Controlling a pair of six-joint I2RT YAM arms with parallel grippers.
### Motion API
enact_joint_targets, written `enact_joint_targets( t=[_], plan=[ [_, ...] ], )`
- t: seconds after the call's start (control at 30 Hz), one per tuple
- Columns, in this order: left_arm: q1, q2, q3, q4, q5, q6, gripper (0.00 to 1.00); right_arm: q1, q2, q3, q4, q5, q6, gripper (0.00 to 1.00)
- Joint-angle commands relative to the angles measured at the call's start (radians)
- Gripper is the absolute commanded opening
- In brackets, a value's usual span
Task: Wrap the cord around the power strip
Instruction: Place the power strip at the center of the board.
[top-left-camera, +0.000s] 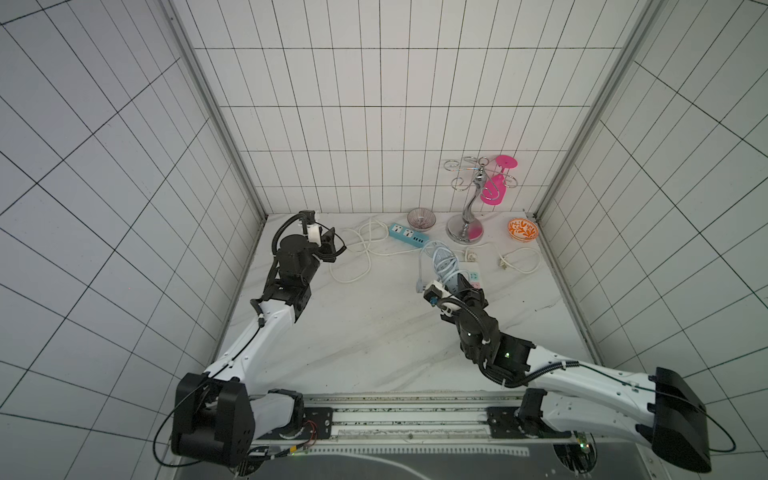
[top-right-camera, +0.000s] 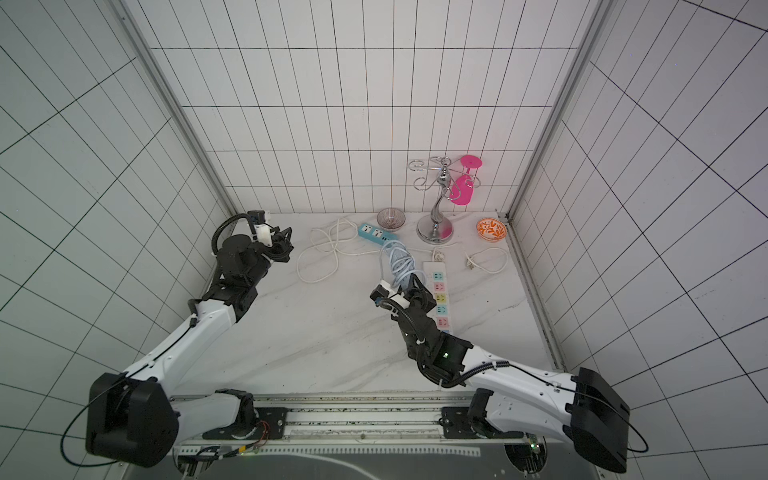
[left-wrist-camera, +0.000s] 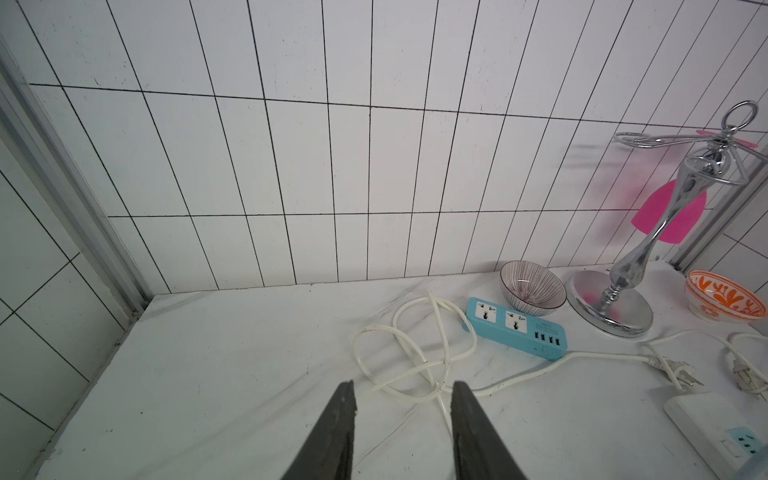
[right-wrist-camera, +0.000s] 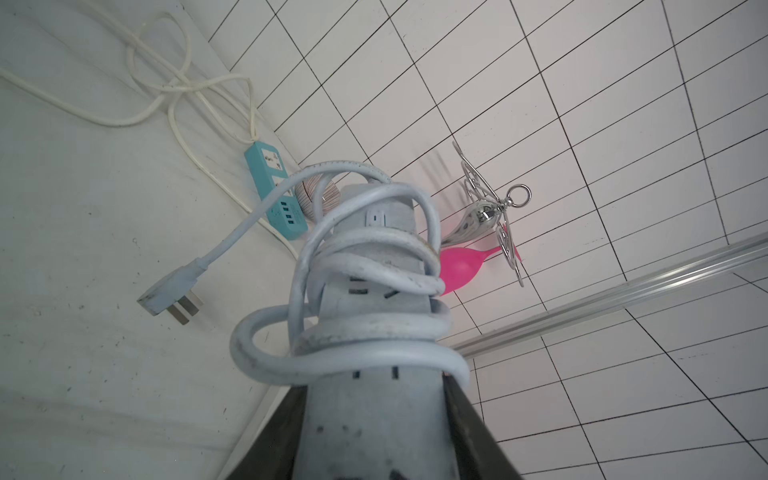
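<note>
My right gripper (right-wrist-camera: 372, 386) is shut on one end of the pale grey-blue power strip (right-wrist-camera: 374, 419) and holds it raised above the table's right middle. The thick pale cord (right-wrist-camera: 374, 332) lies around the strip in several loops, some of them slack. Its plug (right-wrist-camera: 166, 297) hangs free off the side. In both top views the strip (top-left-camera: 453, 279) and the coiled cord (top-right-camera: 399, 257) stick out past the right gripper (top-left-camera: 465, 291) toward the back wall. My left gripper (left-wrist-camera: 403, 390) is open and holds nothing, hovering at the back left (top-left-camera: 330, 241).
A teal strip (top-left-camera: 408, 234) with a tangled thin white cord (top-left-camera: 357, 253) lies at the back. A long white strip with coloured sockets (top-right-camera: 440, 297) lies under the right gripper. A striped bowl (top-left-camera: 421, 218), a chrome stand (top-left-camera: 467, 216) with a pink glass (top-left-camera: 494, 189) and an orange bowl (top-left-camera: 523, 229) line the back wall.
</note>
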Motion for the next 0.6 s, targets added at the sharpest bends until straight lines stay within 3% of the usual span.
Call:
enact_joint_targets(
  t=[0.0, 0.23, 0.43, 0.57],
  plan=[
    [-0.001, -0.049, -0.022, -0.011, 0.011, -0.055, 0.38, 0.007, 0.004, -0.04, 0.0, 0.083, -0.013, 0.0],
    [-0.002, -0.129, -0.051, -0.05, -0.068, -0.085, 0.38, 0.088, 0.252, -0.018, 0.034, 0.091, 0.033, 0.0],
    [-0.002, -0.2, -0.079, -0.069, -0.103, -0.084, 0.38, 0.206, 0.53, 0.104, 0.092, 0.074, 0.124, 0.0],
    [-0.003, -0.224, -0.089, -0.075, -0.103, -0.087, 0.38, 0.22, 0.579, 0.147, 0.092, 0.002, 0.256, 0.0]
  ],
)
